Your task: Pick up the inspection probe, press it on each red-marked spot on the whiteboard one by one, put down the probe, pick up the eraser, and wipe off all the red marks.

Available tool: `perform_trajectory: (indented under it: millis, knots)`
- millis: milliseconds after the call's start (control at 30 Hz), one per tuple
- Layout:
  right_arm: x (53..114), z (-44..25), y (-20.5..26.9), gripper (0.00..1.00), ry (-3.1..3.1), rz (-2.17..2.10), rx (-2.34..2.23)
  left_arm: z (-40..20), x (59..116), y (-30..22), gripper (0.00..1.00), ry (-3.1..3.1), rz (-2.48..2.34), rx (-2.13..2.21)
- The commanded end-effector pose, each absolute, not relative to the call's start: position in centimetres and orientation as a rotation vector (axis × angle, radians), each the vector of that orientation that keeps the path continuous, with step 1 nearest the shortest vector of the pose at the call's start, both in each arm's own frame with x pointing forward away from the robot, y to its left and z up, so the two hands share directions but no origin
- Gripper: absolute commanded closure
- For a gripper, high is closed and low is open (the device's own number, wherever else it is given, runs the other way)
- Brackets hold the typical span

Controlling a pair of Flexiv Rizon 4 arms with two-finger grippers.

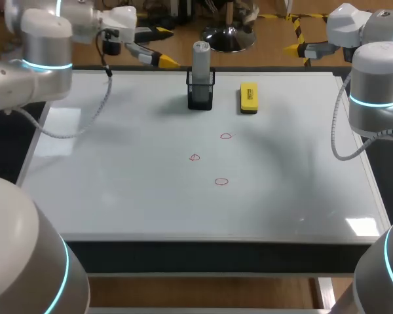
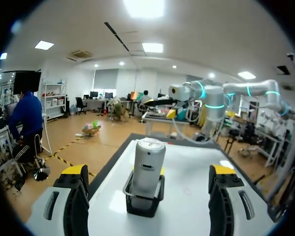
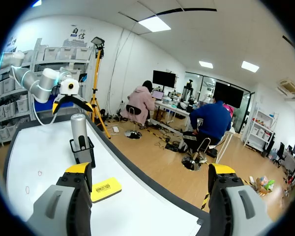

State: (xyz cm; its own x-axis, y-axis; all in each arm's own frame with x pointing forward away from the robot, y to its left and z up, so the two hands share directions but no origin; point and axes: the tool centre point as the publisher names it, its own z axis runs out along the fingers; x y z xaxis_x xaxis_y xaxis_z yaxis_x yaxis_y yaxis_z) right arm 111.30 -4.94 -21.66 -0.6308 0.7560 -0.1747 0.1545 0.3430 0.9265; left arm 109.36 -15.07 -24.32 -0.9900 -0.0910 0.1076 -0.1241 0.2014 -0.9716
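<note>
Both arms are up at the back of the whiteboard [image 1: 118, 190] and nothing is held. The left arm [image 1: 46, 55] sits in the upper left of the frame with its jaws wide apart and empty. The right arm [image 1: 376, 85] in the upper right is the same, jaws apart and empty.

The inspection probe [image 1: 201, 60] stands upright at upper centre. In the left wrist view it is straight ahead of the open jaws, and it looks like the first grab.

The trouble I'd watch for:
- If the jaws close too low, they could catch the rim of the black holder [image 1: 200, 97] and drag or tip it along with the probe.
- The yellow eraser [image 1: 248, 98] lies just right of the holder, so a wide approach could knock it.
- The three red marks [image 1: 225, 136] [image 1: 194, 157] [image 1: 221, 182] at mid-frame are small and faint. A press could land off-spot, and a sliding tip could smear one.

There is one container, the holder. It is an open black frame with the probe's lower end seated in it and most of the probe rising above the rim. I see nothing else inside.
</note>
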Motion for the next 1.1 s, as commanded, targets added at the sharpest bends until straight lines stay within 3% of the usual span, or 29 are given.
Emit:
perform_trajectory:
  millis: [33, 1100]
  knots:
    - [111.3, -21.7, -5.0, 0.0, 2.009, 1.292, 0.792, -25.3, 109.9, -16.8, 0.0, -2.416, 1.959, 0.203]
    - [111.3, -21.7, -5.0, 0.0, 2.009, 1.292, 0.792, -28.0, 111.1, -23.2, 0.0, -2.348, 2.046, 0.168]
